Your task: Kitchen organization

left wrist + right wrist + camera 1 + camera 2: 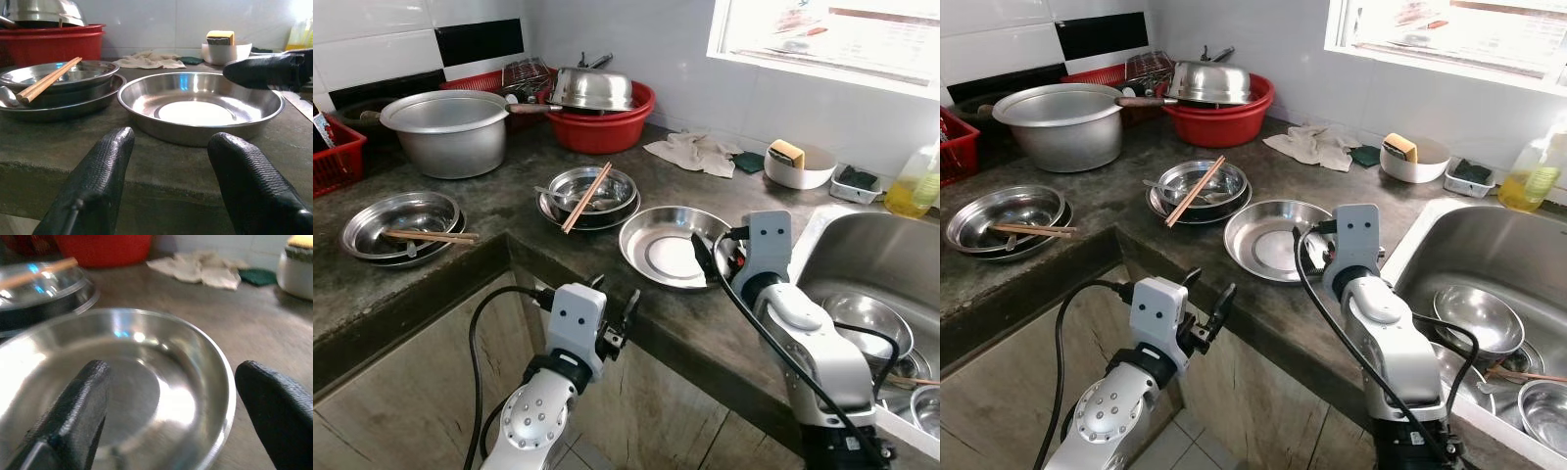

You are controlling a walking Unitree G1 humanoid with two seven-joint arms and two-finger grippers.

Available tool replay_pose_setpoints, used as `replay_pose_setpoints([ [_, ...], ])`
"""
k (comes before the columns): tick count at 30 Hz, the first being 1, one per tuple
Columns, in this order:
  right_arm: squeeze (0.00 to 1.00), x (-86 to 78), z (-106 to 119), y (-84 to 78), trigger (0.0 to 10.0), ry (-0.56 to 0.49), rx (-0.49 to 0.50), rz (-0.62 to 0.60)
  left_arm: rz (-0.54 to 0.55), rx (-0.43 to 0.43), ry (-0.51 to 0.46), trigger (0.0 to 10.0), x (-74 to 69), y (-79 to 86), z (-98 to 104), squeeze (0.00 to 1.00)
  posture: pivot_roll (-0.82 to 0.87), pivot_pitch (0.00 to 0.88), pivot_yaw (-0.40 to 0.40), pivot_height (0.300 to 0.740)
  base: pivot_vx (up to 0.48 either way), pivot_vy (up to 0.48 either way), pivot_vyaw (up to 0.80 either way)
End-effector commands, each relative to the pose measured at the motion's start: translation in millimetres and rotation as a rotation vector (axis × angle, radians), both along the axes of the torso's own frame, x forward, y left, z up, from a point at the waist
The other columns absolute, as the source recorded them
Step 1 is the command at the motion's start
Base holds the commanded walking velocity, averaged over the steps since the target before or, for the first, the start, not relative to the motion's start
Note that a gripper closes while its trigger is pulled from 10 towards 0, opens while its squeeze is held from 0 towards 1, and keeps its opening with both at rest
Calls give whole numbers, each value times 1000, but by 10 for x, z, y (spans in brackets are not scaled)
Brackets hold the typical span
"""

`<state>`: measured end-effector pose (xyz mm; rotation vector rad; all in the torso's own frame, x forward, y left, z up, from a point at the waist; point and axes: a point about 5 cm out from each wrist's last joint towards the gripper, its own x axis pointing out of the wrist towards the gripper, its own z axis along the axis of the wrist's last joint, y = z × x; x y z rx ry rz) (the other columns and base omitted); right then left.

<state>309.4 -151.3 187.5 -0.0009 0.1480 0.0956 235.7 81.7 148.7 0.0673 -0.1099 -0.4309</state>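
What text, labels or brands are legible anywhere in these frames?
None legible.
Yellow bottle by the sink: any label is too blurred to read.
Packet in the red basket: print too small to read.
Printed sheet in the window: too washed out and blurred to read.

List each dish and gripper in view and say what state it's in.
Steel plate: empty, upright, rim between right gripper's fingers.
Chopstick bowls: stacked, chopsticks across.
Left plates: stacked, chopsticks inside.
Pot: upright.
Right gripper: open, astride plate rim.
Left gripper: open, before counter edge.
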Motion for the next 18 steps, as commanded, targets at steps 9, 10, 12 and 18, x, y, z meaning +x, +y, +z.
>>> replay_pose_setpoints([
  [9, 0, 120, 17, -121, 10000, 105, 15, -91, -41, 13, 1, 10000, -43, -59, -10, 0, 20, 20, -68, 740, 0, 0, 0],
  [10, 0, 122, -3, -115, 10000, 138, 47, -94, -52, 11, -12, 10000, -56, -73, 3, 0, 20, 20, -68, 740, 0, 0, 0],
  [12, 0, 125, -21, -107, 10000, 181, 83, -96, -64, 9, -28, 10000, -72, -86, 19, 0, 20, 20, -68, 740, 0, 0, 0],
  [18, 0, 162, -56, -79, 10000, 277, 154, -92, -103, -19, -34, 10000, -106, -131, 36, 0, 23, 14, -73, 740, 0, 0, 0],
])
